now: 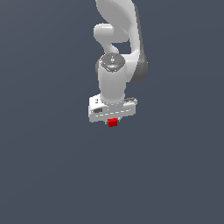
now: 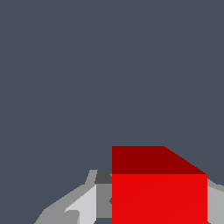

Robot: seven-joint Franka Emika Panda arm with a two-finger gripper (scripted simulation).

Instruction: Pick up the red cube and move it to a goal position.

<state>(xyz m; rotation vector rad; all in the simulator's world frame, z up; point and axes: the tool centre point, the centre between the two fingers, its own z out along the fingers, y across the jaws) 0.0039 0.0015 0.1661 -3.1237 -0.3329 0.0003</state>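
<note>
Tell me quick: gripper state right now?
Gripper: shut on the red cube, which sits between its fingers in the wrist view.

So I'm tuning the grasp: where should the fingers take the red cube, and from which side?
Across two opposite flat faces of the red cube, coming straight down from above. It is much narrower than the gripper, which already sits directly over it, fingers flanking it.

White arm vertical; red cube (image 1: 113, 122) directly beneath tool (image 1: 112, 119).
</note>
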